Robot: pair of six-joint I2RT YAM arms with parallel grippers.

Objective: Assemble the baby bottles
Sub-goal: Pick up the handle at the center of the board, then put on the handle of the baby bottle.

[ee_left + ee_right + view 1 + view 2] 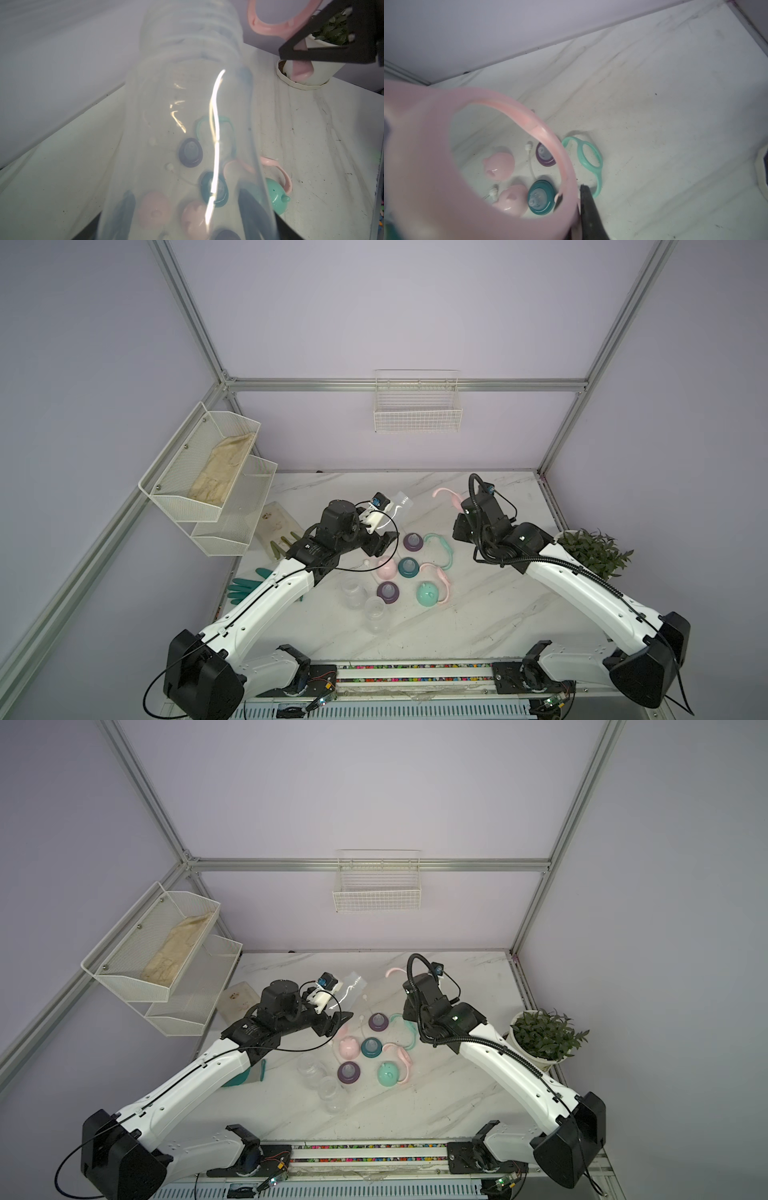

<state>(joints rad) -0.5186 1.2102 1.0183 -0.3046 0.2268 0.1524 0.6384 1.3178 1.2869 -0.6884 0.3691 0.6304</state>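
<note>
While most bits lie on the marble table (478, 614), each arm has one piece in the air.
So the left gripper (382, 542) is spread partway around a tilted clear bottle (401, 506), neck pointing away from the arm. Meanwhile the right gripper (571, 203) is pinched tight on a pink handle ring (548, 135), near that neck but apart. Down below: two upright bottles (353, 591), a teal collar (408, 567), a mint cap (428, 594), a mint ring (442, 549).

No text could be read anywhere. Faint printed marks stood on the clear bottle (401, 502) and the left arm (308, 546), both too blurred.
</note>
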